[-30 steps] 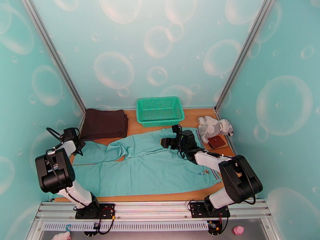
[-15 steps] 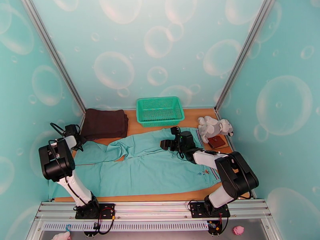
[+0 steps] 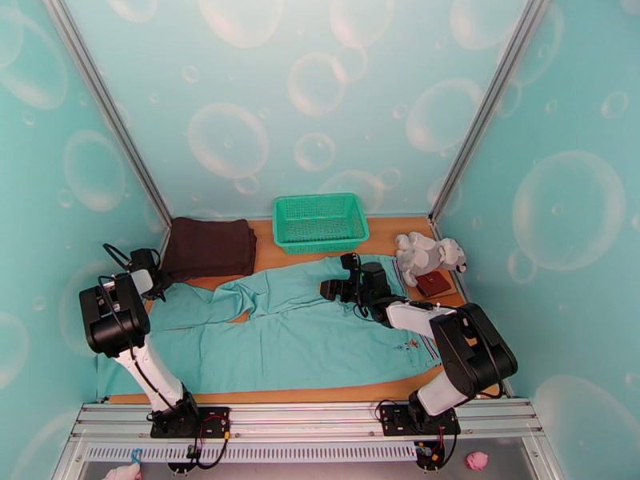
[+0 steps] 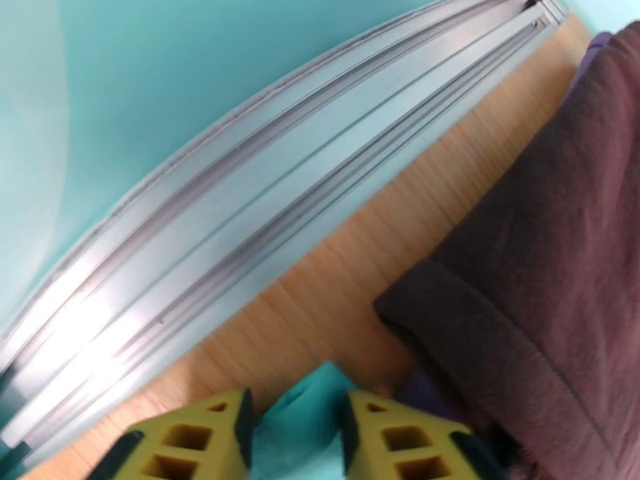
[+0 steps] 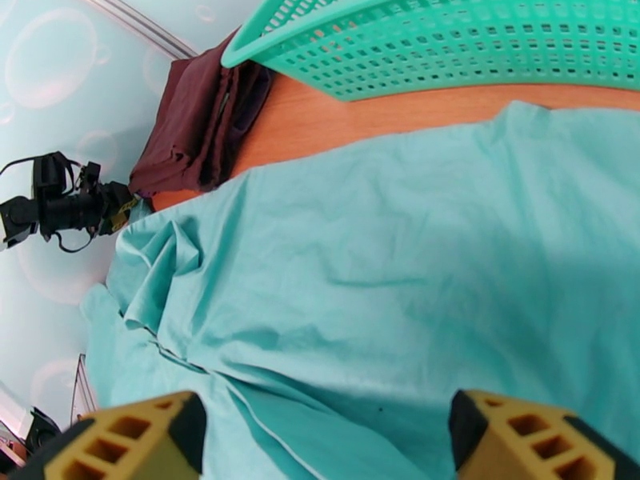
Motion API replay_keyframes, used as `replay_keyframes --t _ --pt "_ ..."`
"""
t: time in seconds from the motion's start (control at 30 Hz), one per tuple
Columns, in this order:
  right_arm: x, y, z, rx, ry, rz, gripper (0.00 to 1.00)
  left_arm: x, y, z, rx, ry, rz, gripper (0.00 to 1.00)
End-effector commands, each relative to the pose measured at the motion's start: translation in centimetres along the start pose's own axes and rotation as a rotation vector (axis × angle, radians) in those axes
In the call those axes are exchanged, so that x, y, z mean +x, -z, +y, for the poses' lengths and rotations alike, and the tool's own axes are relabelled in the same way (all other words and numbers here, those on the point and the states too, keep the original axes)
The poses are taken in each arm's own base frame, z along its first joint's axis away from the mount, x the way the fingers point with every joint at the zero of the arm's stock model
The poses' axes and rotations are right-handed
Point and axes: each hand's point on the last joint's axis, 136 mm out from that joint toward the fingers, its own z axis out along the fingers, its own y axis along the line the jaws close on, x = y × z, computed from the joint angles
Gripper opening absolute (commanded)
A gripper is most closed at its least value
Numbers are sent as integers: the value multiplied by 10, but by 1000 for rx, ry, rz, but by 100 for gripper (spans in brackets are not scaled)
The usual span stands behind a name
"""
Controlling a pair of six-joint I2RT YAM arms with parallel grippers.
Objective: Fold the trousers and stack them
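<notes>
Below the right gripper [image 5: 324, 430], jaws spread wide, the trousers [image 3: 296, 330] lie flat. Left gripper [image 4: 294, 430] pinches a trouser-leg tip between its fingers, just beside a brown garment [image 4: 544, 258].

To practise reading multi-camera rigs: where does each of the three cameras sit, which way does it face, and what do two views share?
Top external: above and behind the arms, looking down on the table; both arms, the left end effector and right end effector show.
Left wrist: low on the left arm, facing the frame rail and brown garment; its yellow fingers pinch the trousers.
Right wrist: over the trousers, facing the green basket; its fingers stand wide apart.
Shared: the brown garment shows in all three.
</notes>
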Motion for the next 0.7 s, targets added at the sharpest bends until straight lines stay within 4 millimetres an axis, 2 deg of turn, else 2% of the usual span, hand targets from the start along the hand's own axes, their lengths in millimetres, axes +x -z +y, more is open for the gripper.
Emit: replay_keyframes --t 0.0,0.1,0.13,0.23,0.33,0.5,0.57,0.67 --pt "-13 5 12 -35 14 -36 84 21 -12 10 -34 -33 83 12" --pt "-13 6 13 -38 14 -38 84 15 1 14 -53 -22 67 1" --pt "-13 6 13 -39 13 -38 84 10 8 15 -52 -16 51 0" --pt "-14 7 13 -41 10 -48 84 -15 45 15 -46 16 -45 0" --pt "-13 6 13 -49 -6 -47 85 -48 88 16 -52 44 -146 0" --pt "-3 -7 12 -43 -42 12 84 -104 157 19 -43 109 -320 0" --pt "2 -12 11 -31 -45 32 84 -123 173 20 -32 122 -362 0" --pt "6 -18 7 -3 -45 45 84 -141 182 21 -24 127 -381 0"
